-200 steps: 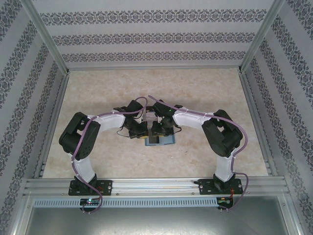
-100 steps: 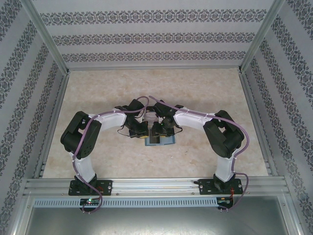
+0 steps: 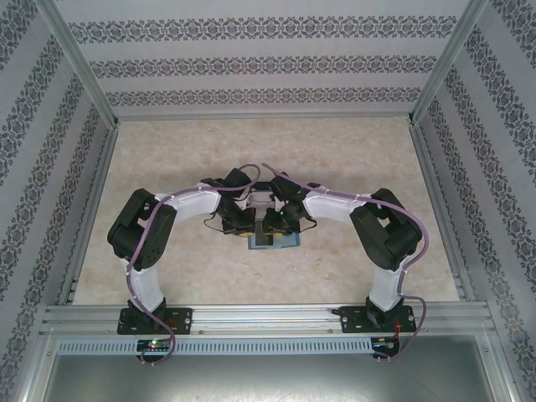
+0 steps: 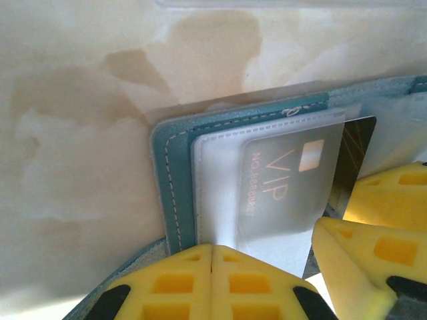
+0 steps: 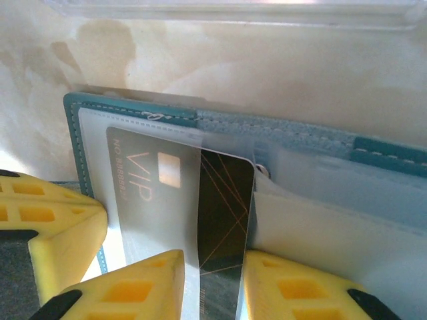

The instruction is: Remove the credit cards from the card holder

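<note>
The teal card holder [image 3: 275, 241] lies open on the table between both arms. Its teal stitched edge [image 4: 163, 180] and clear inner sleeves face up. A dark credit card [image 5: 223, 207] with gold "VIP" lettering sits half inside a clear sleeve, its bare end sticking out. My left gripper [image 4: 212, 257] is shut on the near edge of the holder's sleeve. My right gripper [image 5: 213, 280] is open, its yellow fingers [image 5: 143, 287] standing either side of the card's bare end. I see no pale cards.
A clear plastic tray [image 5: 233, 13] lies just beyond the holder, and its edge [image 4: 287, 3] crosses the top of the left wrist view. The right gripper's fingers [image 4: 360, 260] crowd close beside the left pair. Bare marbled table [image 3: 167, 159] surrounds the spot.
The right wrist has drifted slightly to the right, and the left elbow has shifted a little right. The card holder has stayed in place.
</note>
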